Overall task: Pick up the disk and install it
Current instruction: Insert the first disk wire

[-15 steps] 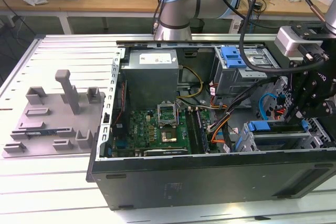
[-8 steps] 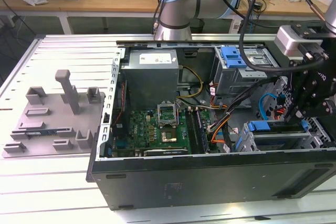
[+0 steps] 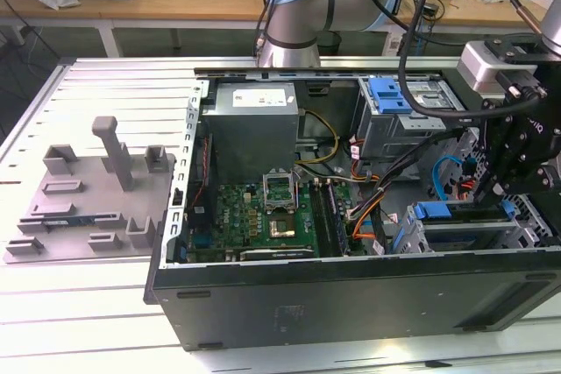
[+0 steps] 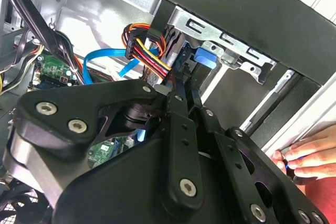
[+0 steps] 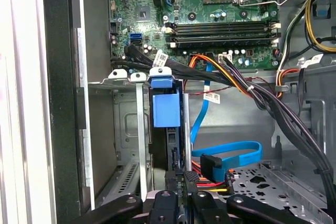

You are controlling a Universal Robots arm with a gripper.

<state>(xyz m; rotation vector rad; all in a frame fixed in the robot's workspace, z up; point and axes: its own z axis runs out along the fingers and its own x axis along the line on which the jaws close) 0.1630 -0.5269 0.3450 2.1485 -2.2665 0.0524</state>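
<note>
The disk (image 5: 165,109) stands edge-on in a slot of the silver drive cage (image 5: 126,129), its blue carrier end facing the motherboard. In the exterior view the disk (image 3: 460,211) shows as a blue strip in the cage (image 3: 529,232) at the front right corner of the open computer case. My gripper (image 5: 180,179) comes in from the cable side, and its black fingers (image 5: 190,182) flank the disk's dark edge, shut on it. The gripper (image 3: 484,188) hangs just above the cage. In the second wrist view, the blue end of the disk (image 4: 203,59) pokes out beyond the gripper (image 4: 185,90).
A blue data cable (image 5: 231,158) and a coloured power plug (image 4: 149,56) lie close beside the disk. A person's hand (image 4: 304,153) holds a small object outside the case. A cage with a blue clip (image 3: 390,94), a grey box (image 3: 254,120) and the motherboard (image 3: 263,216) are inside the case.
</note>
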